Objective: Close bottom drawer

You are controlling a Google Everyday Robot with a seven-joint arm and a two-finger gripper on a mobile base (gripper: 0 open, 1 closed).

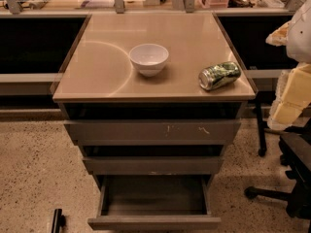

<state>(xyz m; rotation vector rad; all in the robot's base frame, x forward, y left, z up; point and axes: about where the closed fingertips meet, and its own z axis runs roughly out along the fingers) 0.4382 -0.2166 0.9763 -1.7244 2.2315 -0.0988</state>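
Grey bottom drawer (pixel 154 222) open lengthwise toward camera; hand (pixel 291 98) far right

There is just one camera. It sits high up in front of the grey cabinet (pixel 153 165) with three drawers and looks down at it from near. The shiny tan flat surface (pixel 104 76) fills the middle. The open, plain grey bottom drawer (pixel 153 223) reaches the low edge. Something dark pokes in at the low left
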